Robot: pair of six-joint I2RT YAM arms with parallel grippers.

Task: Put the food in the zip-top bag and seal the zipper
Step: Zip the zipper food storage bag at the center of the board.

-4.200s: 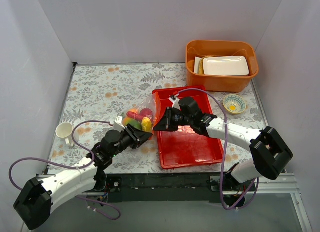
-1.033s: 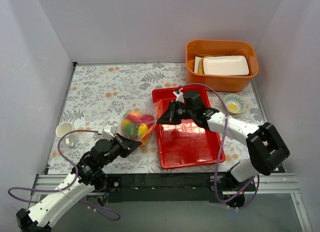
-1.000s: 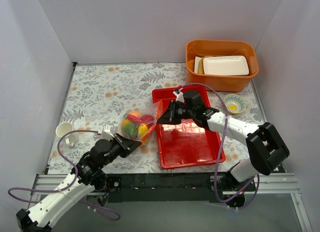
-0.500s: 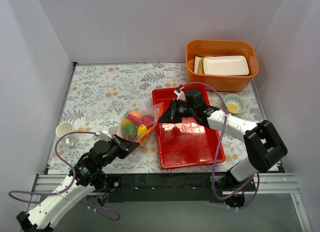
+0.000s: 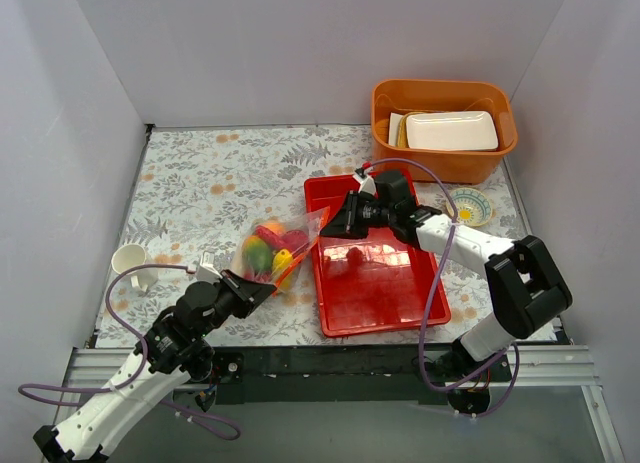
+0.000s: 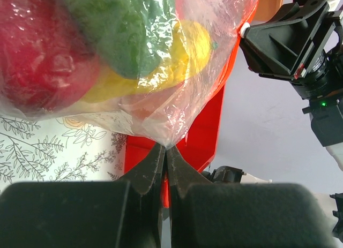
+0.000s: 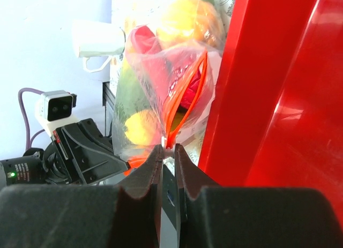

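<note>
Both grippers are clenched. The zip-top bag (image 5: 276, 245) lies near the middle of the floral table (image 5: 200, 173), just left of the red tray (image 5: 385, 293) and against its left wall, strung between the two arms. The left gripper (image 5: 262, 283) is at the bag's near-left end. In the left wrist view we see its fingers (image 6: 153, 165) meeting tip to tip on a pinch of clear film at the bag's lower edge, with the bulk of the bag right above the tips. The food (image 5: 268, 251) is inside the bag, and red, green, yellow and orange pieces show through the film. The right gripper (image 5: 326, 229) is at the bag's far-right end, over the tray's left rim. In the right wrist view its fingertips (image 7: 155, 159) are closed on the lower end of the zipper (image 7: 185, 95). Above that pinch the two orange-red tracks gape apart and a red piece shows in the gap, so the mouth is not sealed there. We cannot tell whether the bag rests on the table or hangs between the pinches. The orange tub (image 5: 445, 158) is at the far-right corner with the white foam tray (image 5: 452, 131) inside it. The patterned bowl (image 5: 468, 205) is near the right edge. The white mug (image 5: 130, 261) is near the left edge.
</note>
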